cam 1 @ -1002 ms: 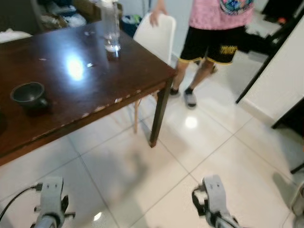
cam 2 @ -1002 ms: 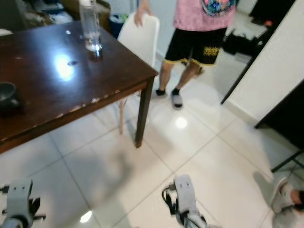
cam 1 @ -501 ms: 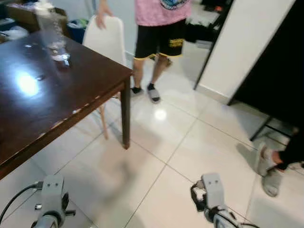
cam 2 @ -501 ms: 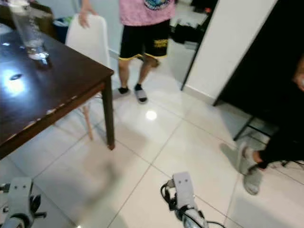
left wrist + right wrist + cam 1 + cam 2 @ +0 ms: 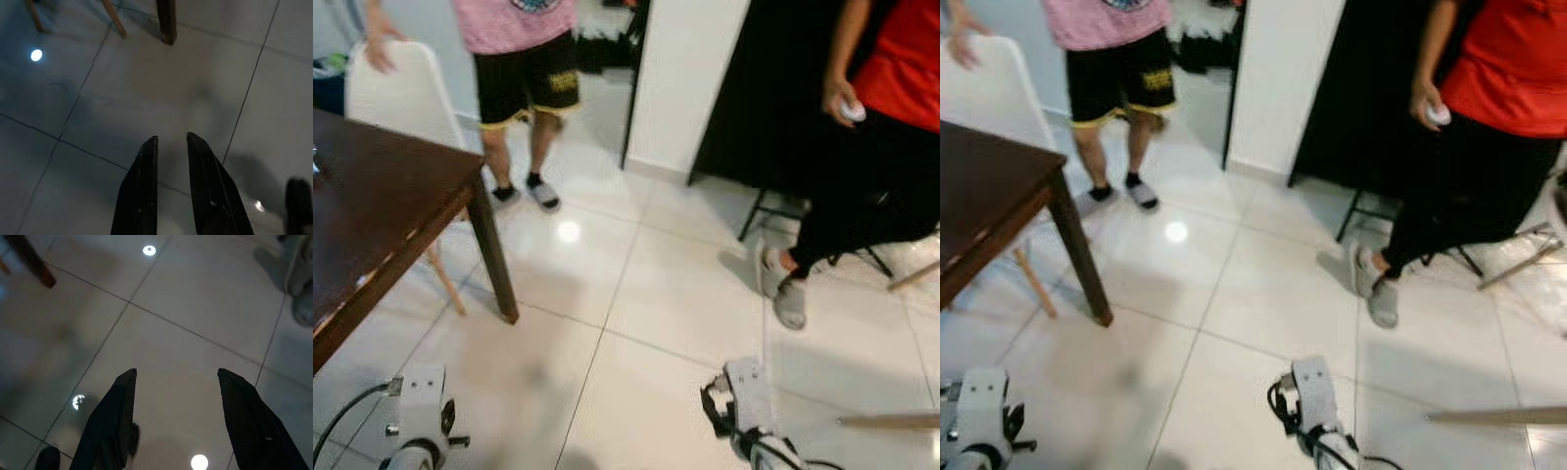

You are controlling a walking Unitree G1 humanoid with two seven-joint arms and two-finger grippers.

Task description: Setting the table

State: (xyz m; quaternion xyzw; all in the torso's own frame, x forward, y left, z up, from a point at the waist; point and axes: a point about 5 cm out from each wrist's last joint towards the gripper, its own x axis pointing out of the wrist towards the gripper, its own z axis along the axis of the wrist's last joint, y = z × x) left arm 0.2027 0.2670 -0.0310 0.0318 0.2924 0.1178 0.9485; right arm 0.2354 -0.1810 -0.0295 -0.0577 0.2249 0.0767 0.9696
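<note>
Whereas a second before the head views had taken in most of the dark wooden table [image 5: 372, 211] with a dark cup and a clear bottle on it, the camera had since swung to the robot's right, so that only the table's near right corner and one leg [image 5: 495, 262] remained at the left edge of the picture; cup and bottle had passed out of frame. A second person in a red top [image 5: 1518, 69], seated by the dark doorway and holding a small white object [image 5: 852, 111], had come into view, while the person in pink top and black shorts [image 5: 524, 69] stood with a hand on the white chair [image 5: 396, 93] behind the table corner. Both arms hung low over the white floor tiles [image 5: 656, 294]. The left gripper [image 5: 172, 188] pointed at the floor with fingers nearly closed and empty; the right gripper [image 5: 178, 423] was spread wide and empty. The head views were blurred by motion.
</note>
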